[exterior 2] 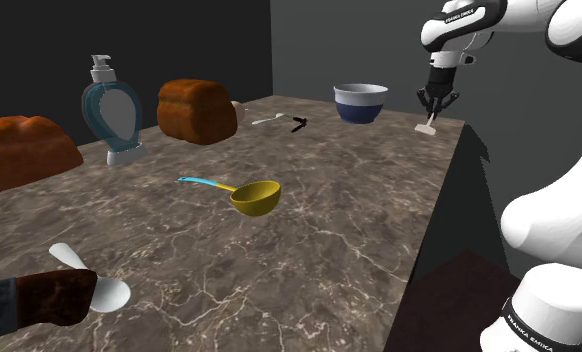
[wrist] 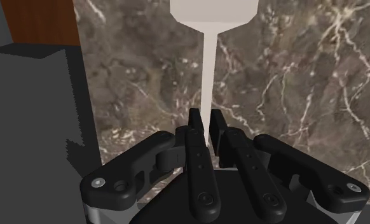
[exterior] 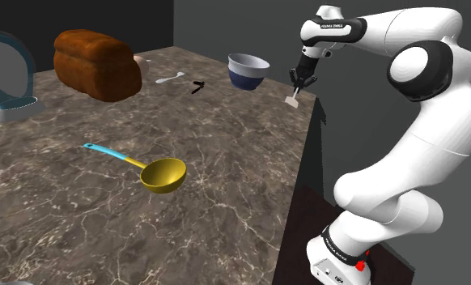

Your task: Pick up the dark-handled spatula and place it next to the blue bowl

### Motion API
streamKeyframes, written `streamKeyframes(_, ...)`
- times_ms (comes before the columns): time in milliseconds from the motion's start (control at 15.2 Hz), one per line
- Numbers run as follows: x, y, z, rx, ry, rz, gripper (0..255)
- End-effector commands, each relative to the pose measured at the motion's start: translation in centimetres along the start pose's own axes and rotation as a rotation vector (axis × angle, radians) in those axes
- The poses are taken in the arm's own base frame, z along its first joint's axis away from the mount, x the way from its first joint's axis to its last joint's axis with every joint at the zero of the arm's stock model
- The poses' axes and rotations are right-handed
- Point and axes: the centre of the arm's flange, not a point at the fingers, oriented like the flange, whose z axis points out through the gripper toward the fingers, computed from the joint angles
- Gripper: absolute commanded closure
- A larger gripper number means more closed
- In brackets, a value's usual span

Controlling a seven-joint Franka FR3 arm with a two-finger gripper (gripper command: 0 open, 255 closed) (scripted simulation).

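In the shoulder view the all-black hand [exterior: 300,83] hangs over the far right corner of the brown marble desk [exterior: 226,186]. It is closed on the upper end of a spatula [exterior: 292,99], whose pale, flat blade points down close to the desk's right edge. Whether the blade touches the surface cannot be told. The round blue bowl [exterior: 248,70], white inside, stands near the far edge, just left of the spatula and apart from it. A yellow ladle with a blue handle [exterior: 163,174] lies mid-desk, and a brown bread loaf [exterior: 96,63] sits toward the far left corner.

In the second exterior view the hand [exterior 2: 437,103] holds the spatula [exterior 2: 428,127] upright beside the desk's right edge, with the blue bowl [exterior 2: 360,102] near it on the left.

In the wrist view the two fingers [wrist: 194,127] pinch the spatula's thin pale shaft [wrist: 209,70]. The gap between them is only the shaft's width, and the blade lies beyond them over the marble.
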Motion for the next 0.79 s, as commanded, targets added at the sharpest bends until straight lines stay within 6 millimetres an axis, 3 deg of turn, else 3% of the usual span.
streamKeyframes(0,-0.05,0.07,0.35,0.000,0.000,0.000,255)
streamKeyframes(396,-0.05,0.07,0.34,0.000,0.000,0.000,255)
streamKeyframes(462,-0.05,0.07,0.34,0.000,0.000,0.000,0)
streamKeyframes(726,-0.04,0.07,0.34,0.000,0.000,0.000,0)
